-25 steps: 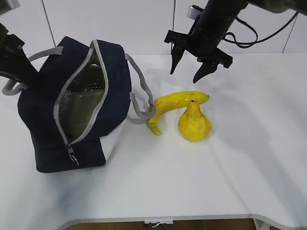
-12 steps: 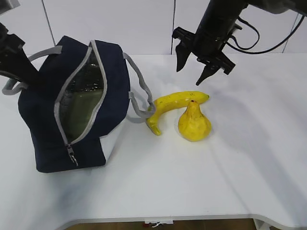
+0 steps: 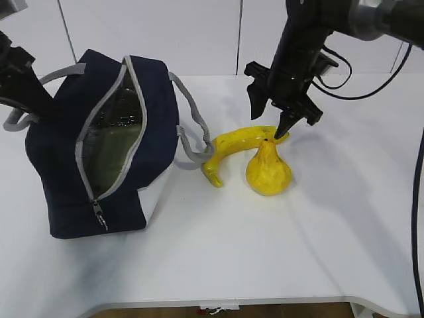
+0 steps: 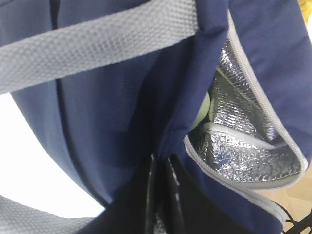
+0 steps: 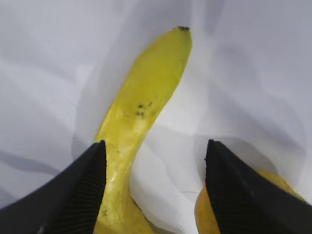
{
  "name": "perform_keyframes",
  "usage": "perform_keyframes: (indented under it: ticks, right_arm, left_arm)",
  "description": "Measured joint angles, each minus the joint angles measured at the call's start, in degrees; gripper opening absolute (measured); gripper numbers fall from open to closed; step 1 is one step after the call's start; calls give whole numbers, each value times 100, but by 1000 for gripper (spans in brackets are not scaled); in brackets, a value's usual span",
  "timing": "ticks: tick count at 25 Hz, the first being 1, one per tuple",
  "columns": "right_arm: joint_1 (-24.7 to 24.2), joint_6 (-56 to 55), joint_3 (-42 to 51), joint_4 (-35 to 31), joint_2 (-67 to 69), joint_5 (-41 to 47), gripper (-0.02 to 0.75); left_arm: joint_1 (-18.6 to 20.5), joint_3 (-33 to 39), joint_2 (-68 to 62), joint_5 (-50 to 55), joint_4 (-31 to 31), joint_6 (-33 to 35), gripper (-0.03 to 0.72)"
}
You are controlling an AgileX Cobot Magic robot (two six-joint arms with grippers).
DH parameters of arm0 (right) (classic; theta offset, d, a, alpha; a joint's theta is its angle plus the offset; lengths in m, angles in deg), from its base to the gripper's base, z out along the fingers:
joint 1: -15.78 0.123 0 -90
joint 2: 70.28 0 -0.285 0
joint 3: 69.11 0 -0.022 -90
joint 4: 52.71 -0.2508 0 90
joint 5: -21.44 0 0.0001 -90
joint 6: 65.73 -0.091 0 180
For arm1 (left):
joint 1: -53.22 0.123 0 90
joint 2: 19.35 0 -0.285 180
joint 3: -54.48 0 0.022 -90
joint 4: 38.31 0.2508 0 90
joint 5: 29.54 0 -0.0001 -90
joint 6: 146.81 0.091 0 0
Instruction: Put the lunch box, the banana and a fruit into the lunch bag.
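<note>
The navy lunch bag (image 3: 59, 172) lies on the left with its zipper open and its silver lining showing. A pale green shape, the lunch box (image 4: 204, 108), shows inside it and also in the exterior view (image 3: 114, 147). My left gripper (image 4: 162, 195) is shut on the bag's fabric edge (image 4: 122, 117). The banana (image 3: 240, 147) lies right of the bag, close to the yellow pear-shaped fruit (image 3: 267, 171). My right gripper (image 3: 270, 124) is open just above the banana's far end. In the right wrist view it (image 5: 153, 168) straddles the banana (image 5: 141, 112) and the fruit (image 5: 280, 184).
A grey strap handle (image 3: 192, 142) loops from the bag toward the banana's stem end. The white table (image 3: 265, 252) stretches to the front and right. A white wall stands behind. Black cables hang from the right arm (image 3: 305, 40).
My right gripper has come down and slightly right, from above the table to just over the banana's end and the fruit's neck. The bag and left gripper have not moved.
</note>
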Motion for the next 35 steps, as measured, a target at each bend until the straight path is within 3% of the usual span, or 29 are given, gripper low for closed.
perform_keyframes:
  ticks: [20,35]
  right_arm:
    - [0,-425,-1,-202,310,-714,510]
    - [0,-454,-1,-396,550,-724,509]
  left_arm:
    - [0,0,0,0,51,0,-1]
    - [0,0,0,0,149,0,-1]
